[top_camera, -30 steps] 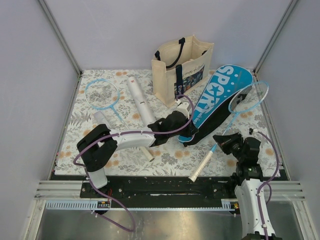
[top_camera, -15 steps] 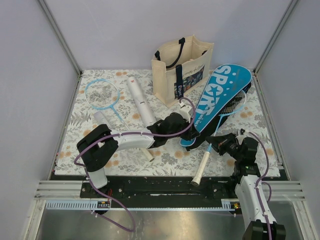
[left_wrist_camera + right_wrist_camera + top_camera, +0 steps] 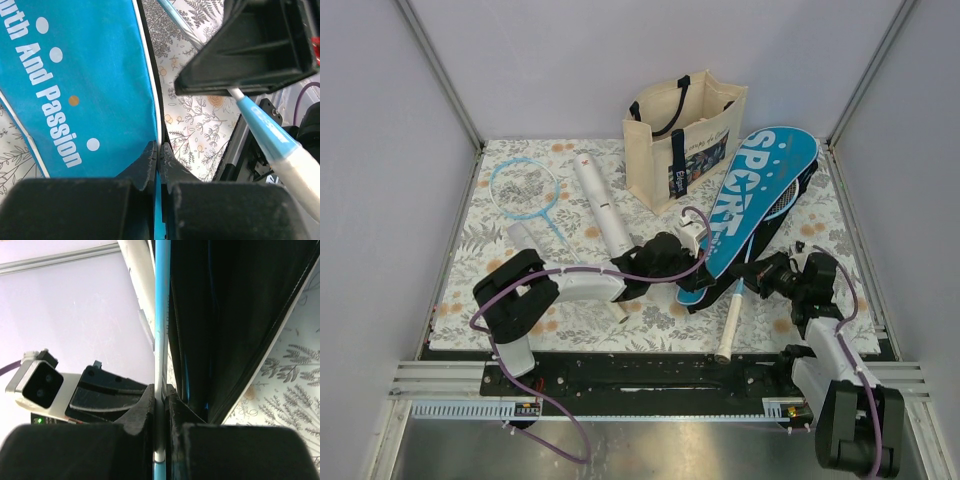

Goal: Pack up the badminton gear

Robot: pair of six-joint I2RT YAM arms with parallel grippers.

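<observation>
At the right centre of the top view, the blue racket-shaped fabric case lettered "SPORT" lies slanted on the floral-covered table. The left pincer is clamped on the case's rim. The right pincer is pinched tight on the shaft of a thin light-blue racket with a white handle, whose head sits partly inside the case. I'd hold that rim lifted and push straight along the shaft, toward the upper right, so the frame doesn't snag the opening's edge.

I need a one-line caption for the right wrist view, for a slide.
The right fingers clamp the light-blue racket shaft next to the dark case.
</observation>
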